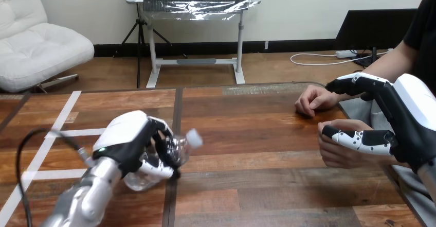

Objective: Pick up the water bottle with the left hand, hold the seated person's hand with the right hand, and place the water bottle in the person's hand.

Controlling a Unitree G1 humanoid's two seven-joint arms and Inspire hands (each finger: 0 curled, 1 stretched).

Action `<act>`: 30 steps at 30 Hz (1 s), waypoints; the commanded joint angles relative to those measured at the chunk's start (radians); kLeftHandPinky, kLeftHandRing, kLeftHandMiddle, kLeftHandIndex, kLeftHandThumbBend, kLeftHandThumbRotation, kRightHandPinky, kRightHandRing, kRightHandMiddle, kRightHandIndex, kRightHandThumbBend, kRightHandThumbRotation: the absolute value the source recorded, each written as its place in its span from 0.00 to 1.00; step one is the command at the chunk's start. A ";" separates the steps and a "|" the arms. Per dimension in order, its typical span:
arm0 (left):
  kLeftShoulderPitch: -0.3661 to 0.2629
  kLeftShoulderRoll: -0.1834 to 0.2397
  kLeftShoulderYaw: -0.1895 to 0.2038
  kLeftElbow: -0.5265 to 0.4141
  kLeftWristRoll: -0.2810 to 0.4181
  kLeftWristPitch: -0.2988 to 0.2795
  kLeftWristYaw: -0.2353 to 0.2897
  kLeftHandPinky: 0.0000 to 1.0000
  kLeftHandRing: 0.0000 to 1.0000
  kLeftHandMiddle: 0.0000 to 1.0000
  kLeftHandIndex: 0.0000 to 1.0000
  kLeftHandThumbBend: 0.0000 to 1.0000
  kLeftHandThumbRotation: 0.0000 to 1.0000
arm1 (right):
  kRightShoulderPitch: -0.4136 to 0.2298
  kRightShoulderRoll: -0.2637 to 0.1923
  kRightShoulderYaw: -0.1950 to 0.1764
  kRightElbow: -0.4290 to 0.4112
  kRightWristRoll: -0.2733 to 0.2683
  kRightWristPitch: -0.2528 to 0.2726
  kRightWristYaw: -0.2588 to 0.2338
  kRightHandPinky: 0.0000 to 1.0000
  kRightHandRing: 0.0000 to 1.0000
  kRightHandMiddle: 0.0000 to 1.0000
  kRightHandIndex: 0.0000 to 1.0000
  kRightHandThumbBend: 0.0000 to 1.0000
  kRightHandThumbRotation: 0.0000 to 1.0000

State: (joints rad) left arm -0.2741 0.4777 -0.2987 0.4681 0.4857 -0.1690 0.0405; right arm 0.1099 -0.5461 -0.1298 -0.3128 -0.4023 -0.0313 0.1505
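A wooden table [247, 186] is shown, with white tape lines [61, 119] at 9 o'clock. At 8 o'clock a clear bottle [181, 149] is held tilted off the surface, its cap [194, 138] aimed toward 2 o'clock; the left hand [128, 134] is curled round it. At 3 o'clock the right hand [406, 114] is spread open, its thumb [360, 138] in front of the person's hand [339, 156].

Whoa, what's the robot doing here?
The robot's left hand has its fingers curled round a clear water bottle, tilted, down at the wooden table, with its cap pointing toward the person. The right hand is at the table's right edge, held open above the person's nearer hand, not touching it. The person's other hand rests on the table. The bottle has not reached the person yet.
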 commanded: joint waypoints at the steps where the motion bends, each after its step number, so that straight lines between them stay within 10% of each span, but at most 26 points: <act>1: -0.020 -0.059 0.123 -0.011 -0.119 -0.106 0.088 0.35 0.39 0.44 0.52 0.60 0.00 | -0.055 -0.001 -0.023 -0.040 0.006 -0.001 -0.006 0.74 0.77 0.75 0.71 0.61 0.00; 30: 0.055 -0.309 0.296 -0.032 -0.362 -0.318 0.239 0.41 0.42 0.45 0.52 0.62 0.00 | -0.057 -0.004 -0.023 -0.032 0.007 -0.005 -0.007 0.71 0.76 0.75 0.71 0.62 0.00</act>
State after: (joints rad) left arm -0.1925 0.1998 -0.0382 0.4757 0.1441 -0.4315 0.2547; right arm 0.1098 -0.5461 -0.1298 -0.3129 -0.4021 -0.0275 0.1507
